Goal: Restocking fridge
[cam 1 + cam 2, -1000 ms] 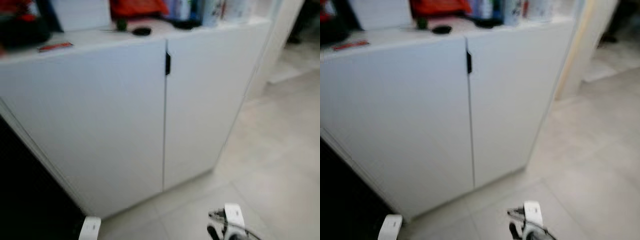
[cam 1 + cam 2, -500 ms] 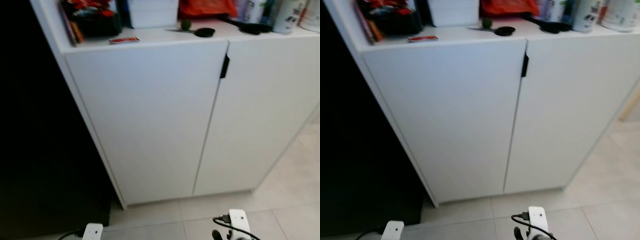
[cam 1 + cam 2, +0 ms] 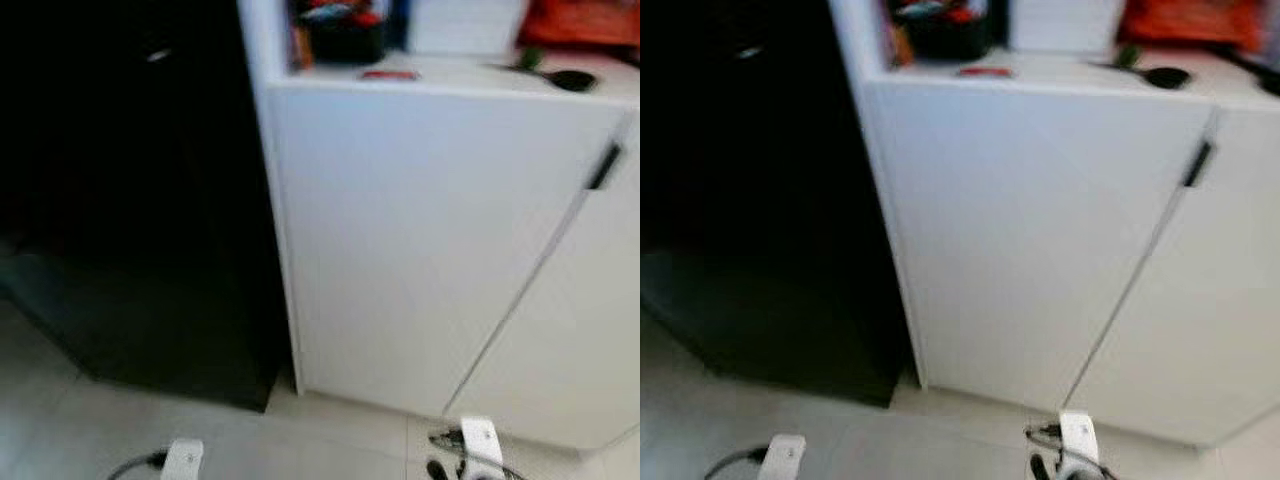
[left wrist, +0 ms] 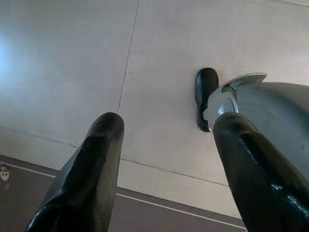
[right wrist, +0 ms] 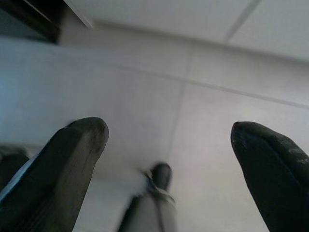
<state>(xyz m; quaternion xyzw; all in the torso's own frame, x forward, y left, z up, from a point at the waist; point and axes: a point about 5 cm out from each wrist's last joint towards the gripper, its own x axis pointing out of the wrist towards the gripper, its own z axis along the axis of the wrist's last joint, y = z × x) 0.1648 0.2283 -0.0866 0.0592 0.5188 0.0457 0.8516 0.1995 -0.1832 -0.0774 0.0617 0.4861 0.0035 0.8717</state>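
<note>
A tall black appliance, likely the fridge point(image 3: 130, 190), stands at the left with its front dark and featureless. Beside it is a white cabinet point(image 3: 420, 230) with two shut doors and a small black handle point(image 3: 603, 166). Both arms hang low: the left wrist point(image 3: 182, 460) and right wrist point(image 3: 480, 445) peek in at the bottom edge. In the left wrist view my left gripper point(image 4: 171, 145) is open over pale floor tiles, with my right gripper point(image 4: 205, 96) beyond it. My right gripper point(image 5: 169, 140) is open too, with nothing between its fingers.
On the cabinet top sit a dark container with red items point(image 3: 340, 30), a white box point(image 3: 465, 25), an orange bag point(image 3: 585, 20), a small red object point(image 3: 390, 73) and a black round thing point(image 3: 572, 80). Light floor tiles point(image 3: 60, 430) lie before the fridge.
The camera has swung left: the cabinet has slid to the right of the picture and the black appliance now takes up the left half. Both arms still hang low.
</note>
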